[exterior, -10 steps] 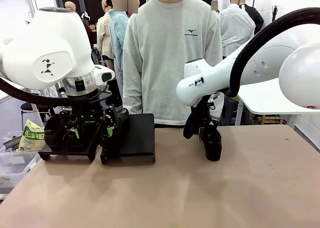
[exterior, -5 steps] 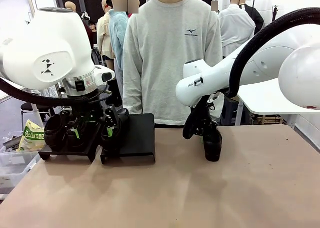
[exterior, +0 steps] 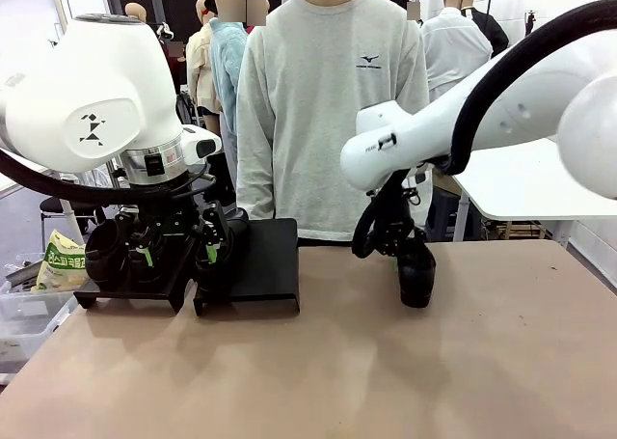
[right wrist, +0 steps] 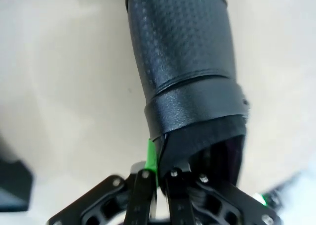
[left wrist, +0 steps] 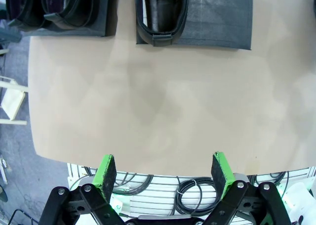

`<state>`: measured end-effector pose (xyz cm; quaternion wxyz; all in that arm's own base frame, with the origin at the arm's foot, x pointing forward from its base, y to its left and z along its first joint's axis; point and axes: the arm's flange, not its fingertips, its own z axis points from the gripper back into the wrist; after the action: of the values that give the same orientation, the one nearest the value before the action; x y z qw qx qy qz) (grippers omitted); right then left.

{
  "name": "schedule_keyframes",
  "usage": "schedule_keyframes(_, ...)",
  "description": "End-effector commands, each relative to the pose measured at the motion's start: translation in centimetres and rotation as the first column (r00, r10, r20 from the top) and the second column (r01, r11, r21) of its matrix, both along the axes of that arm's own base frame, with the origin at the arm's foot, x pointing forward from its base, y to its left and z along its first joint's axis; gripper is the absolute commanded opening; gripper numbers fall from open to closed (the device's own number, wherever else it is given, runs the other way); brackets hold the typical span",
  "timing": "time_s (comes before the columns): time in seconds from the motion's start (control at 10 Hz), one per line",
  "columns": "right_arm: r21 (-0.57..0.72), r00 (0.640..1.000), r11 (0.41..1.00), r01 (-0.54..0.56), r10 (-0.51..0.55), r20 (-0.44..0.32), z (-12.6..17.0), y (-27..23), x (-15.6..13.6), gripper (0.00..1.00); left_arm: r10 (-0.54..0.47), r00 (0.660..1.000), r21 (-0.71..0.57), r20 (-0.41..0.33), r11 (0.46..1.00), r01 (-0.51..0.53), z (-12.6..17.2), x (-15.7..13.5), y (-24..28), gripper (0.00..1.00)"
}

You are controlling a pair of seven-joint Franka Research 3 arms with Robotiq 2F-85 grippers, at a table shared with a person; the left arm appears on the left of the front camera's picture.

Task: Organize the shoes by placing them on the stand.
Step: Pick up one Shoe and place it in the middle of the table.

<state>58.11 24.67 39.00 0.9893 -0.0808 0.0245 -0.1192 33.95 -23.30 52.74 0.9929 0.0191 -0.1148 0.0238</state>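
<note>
My right gripper is shut on the ankle rim of a black shoe, which hangs toe-down just over the table right of centre. In the right wrist view the green fingertips pinch the rim of that textured shoe. Two black stands sit at the far left. The left stand carries two shoes. A single shoe rests on the left half of the right stand. My left gripper is open and holds nothing, and it hangs in front of the stands.
A person in a grey sweatshirt stands at the far edge behind the stands. Off the table's left side is a clear bin holding a snack bag. A white table stands behind on the right. The near brown tabletop is bare.
My right gripper closed on the shoe's rim, then rose and shifted slightly right, taking the shoe with it. The left arm has not moved.
</note>
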Motion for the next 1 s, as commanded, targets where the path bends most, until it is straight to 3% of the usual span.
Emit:
schedule_keyframes(0.0,0.015,1.0,1.0,-0.003,0.003,0.016,3.9,-1.2,-6.7,0.0,-0.001,1.0,-0.006,-0.004,1.0,0.001,0.0,0.0,0.1,1.0)
schedule_keyframes(0.1,-0.007,0.999,1.0,-0.005,0.005,0.039,5.0,-0.9,-9.2,0.0,-0.001,1.0,-0.006,-0.004,1.0,0.001,0.0,0.0,0.1,1.0)
schedule_keyframes(0.3,0.015,0.991,0.993,-0.115,0.114,0.068,6.3,0.2,-13.8,0.0,-0.001,1.0,-0.006,-0.004,1.0,0.001,0.0,0.0,0.1,1.0)
schedule_keyframes(0.4,-0.01,0.999,0.999,-0.036,0.037,0.032,6.0,-0.2,-8.8,0.0,-0.001,1.0,-0.006,-0.004,1.0,0.001,0.0,0.0,0.1,1.0)
schedule_keyframes(0.6,-0.01,0.999,0.999,-0.036,0.037,0.032,6.0,-0.2,-8.8,0.0,-0.001,1.0,-0.006,-0.004,1.0,0.001,0.0,0.0,0.1,1.0)
schedule_keyframes(0.9,-0.012,0.996,0.997,-0.07,0.071,0.052,6.7,2.5,-16.3,0.0,-0.001,1.0,-0.006,-0.004,1.0,0.001,0.0,0.0,0.1,1.0)
